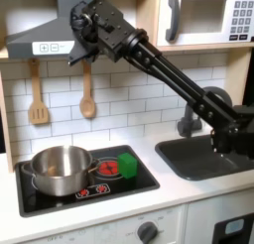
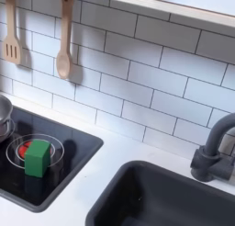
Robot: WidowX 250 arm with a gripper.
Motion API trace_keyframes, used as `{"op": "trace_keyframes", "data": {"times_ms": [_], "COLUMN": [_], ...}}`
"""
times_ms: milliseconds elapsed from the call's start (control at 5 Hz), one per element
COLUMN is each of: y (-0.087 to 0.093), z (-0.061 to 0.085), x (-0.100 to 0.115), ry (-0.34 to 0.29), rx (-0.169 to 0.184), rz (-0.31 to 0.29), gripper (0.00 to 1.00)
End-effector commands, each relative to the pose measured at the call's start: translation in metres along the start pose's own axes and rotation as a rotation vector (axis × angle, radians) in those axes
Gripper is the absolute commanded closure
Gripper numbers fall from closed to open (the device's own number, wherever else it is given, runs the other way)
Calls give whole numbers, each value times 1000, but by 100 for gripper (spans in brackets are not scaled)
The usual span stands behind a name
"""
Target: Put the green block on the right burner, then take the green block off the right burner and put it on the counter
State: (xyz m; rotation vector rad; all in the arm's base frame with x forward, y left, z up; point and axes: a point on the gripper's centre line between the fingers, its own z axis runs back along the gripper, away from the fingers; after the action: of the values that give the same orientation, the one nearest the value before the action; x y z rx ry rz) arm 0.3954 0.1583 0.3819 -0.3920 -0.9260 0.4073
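The green block [image 1: 128,165] [image 2: 37,158] rests on the black stove panel, over the right edge of the right burner [image 1: 107,169] in the first exterior view. In the second exterior view it covers the front of the red rings [image 2: 27,143]. The gripper [image 1: 81,30] is raised high at the first exterior view's upper left, in front of the range hood and well above the block, holding nothing that I can see. Its fingers are dark against a light background, but their spacing is unclear. The off-white counter [image 1: 184,195] [image 2: 103,188] runs around the stove.
A steel pot [image 1: 60,170] stands on the left burner, close beside the block. The dark sink basin [image 1: 203,159] [image 2: 174,197] and its faucet [image 2: 217,149] lie to the right in both exterior views. Wooden utensils [image 1: 87,94] [image 2: 62,46] hang on the tiled wall.
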Motion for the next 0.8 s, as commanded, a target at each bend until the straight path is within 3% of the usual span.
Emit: {"op": "trace_keyframes", "data": {"times_ms": [0,400,600], "y": [-5,-4,-1], "z": [-3,-2,-1], "x": [-2,-9,-21], "ry": [5,33,104], "rx": [-14,-3,7], "rz": [9,6,15], "gripper": [100,100,100]}}
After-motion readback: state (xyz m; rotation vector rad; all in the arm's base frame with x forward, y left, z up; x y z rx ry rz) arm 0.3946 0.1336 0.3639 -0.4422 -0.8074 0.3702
